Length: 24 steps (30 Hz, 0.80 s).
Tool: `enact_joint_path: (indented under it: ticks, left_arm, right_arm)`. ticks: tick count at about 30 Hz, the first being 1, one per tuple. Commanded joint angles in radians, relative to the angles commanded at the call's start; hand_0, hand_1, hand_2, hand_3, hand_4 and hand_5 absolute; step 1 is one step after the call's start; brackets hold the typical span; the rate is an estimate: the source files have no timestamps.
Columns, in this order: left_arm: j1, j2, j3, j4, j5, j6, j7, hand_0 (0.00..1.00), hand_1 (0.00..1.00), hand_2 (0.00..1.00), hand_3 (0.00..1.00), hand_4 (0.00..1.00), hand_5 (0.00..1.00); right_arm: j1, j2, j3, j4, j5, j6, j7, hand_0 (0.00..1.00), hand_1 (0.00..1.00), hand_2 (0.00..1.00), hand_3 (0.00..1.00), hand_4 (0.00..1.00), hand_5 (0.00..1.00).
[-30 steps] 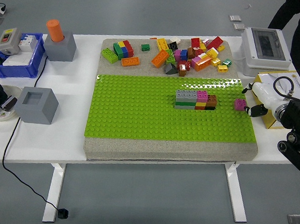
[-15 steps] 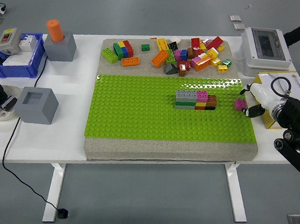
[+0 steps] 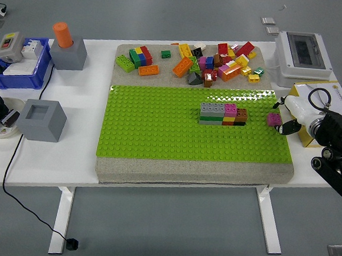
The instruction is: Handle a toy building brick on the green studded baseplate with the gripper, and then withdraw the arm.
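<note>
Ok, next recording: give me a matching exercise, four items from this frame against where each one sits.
Things:
1. magenta brick
2. orange cylinder
3. loose brick pile
4. blue bin

Places:
A. far strip of the mat, behind the green baseplate
B. the table's left edge
C. on top of a grey block
D. right edge of the green baseplate, just ahead of the right hand

Pairs: 1-D, 2-C, 3-A, 4-B

Right hand (image 3: 290,116) is open beside magenta brick (image 3: 273,119) (baseplate (image 3: 159,133) edge) — upright.
</note>
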<state>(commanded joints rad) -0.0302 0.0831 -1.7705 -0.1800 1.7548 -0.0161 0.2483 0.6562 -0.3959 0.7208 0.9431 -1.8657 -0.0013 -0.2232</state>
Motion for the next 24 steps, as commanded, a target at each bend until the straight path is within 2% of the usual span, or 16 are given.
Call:
enact_joint_path:
  ticks: [7, 8, 24]
  left_arm:
    - [0.001, -0.002, 0.001, 0.000, 0.000, 0.000, 0.001, 0.787, 0.803, 0.755, 0.443, 0.998, 0.874]
    - [0.002, -0.002, 0.000, 0.000, 0.000, 0.000, 0.001, 0.788, 0.804, 0.755, 0.445, 0.998, 0.875]
    - [0.005, -0.003, -0.003, 0.000, 0.007, -0.002, 0.004, 0.788, 0.804, 0.755, 0.446, 0.998, 0.877]
  right_arm:
    - [0.002, 0.000, -0.006, -0.008, 0.014, 0.000, 0.002, 0.815, 0.814, 0.861, 0.705, 0.755, 0.147]
    - [0.002, 0.000, -0.006, -0.008, 0.016, -0.001, 0.002, 0.812, 0.814, 0.859, 0.675, 0.758, 0.153]
    - [0.009, 0.008, -0.014, -0.028, 0.045, -0.005, 0.010, 0.811, 0.812, 0.858, 0.663, 0.763, 0.164]
